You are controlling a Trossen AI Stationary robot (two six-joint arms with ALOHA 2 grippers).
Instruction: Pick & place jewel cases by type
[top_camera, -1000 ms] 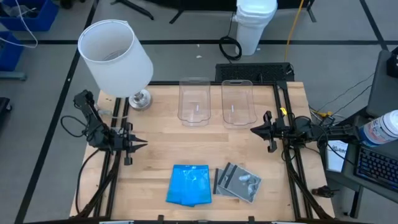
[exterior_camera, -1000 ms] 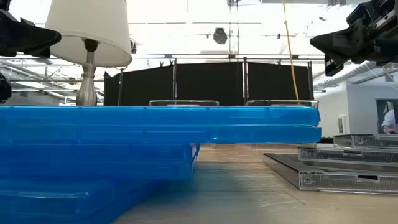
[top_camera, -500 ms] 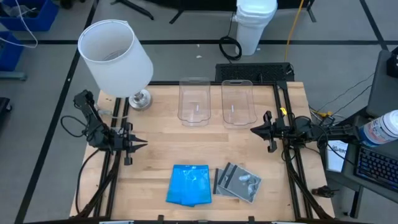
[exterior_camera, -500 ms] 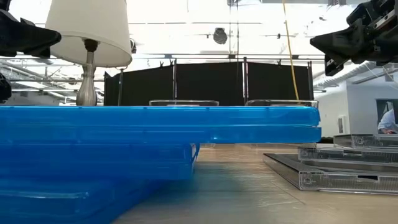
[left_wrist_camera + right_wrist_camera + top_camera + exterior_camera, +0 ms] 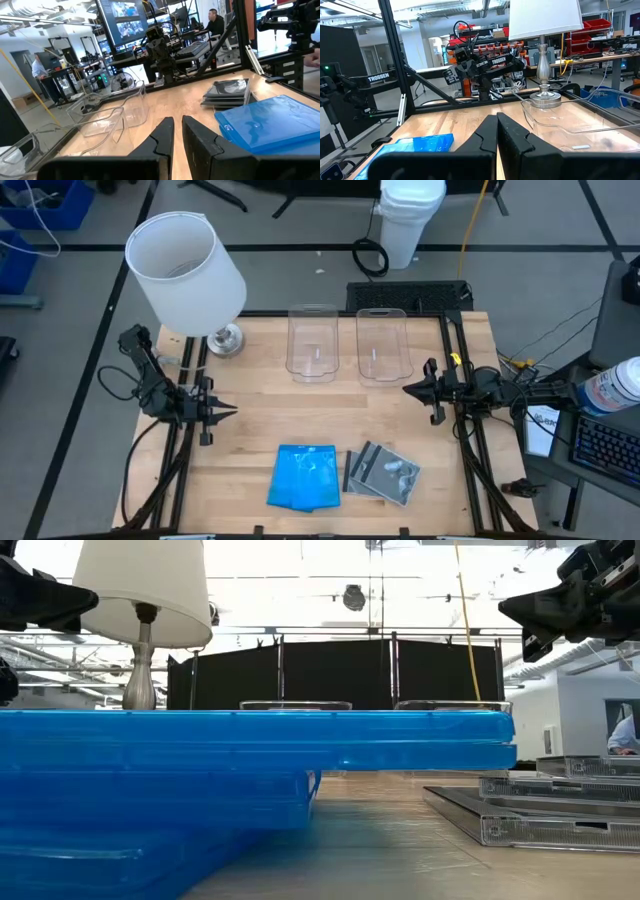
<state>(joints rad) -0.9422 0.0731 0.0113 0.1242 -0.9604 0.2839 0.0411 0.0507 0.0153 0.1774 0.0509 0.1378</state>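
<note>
A stack of bright blue jewel cases (image 5: 305,477) lies flat near the table's near edge, and it fills the low view (image 5: 250,755). To its right lies a fanned stack of grey/clear jewel cases (image 5: 383,472) with dark inserts (image 5: 540,810). My left gripper (image 5: 232,412) hovers slightly open over the table's left side, pointing right, well clear of the blue cases (image 5: 270,122). My right gripper (image 5: 407,389) hovers shut over the right side, pointing left, away from the grey cases (image 5: 227,92). Neither touches anything.
Two clear rectangular bins (image 5: 312,342) (image 5: 383,345) stand side by side at the table's far edge. A lamp with a white shade (image 5: 185,270) stands at the far left corner on a silver base (image 5: 225,340). Bare wood (image 5: 320,415) lies between the grippers.
</note>
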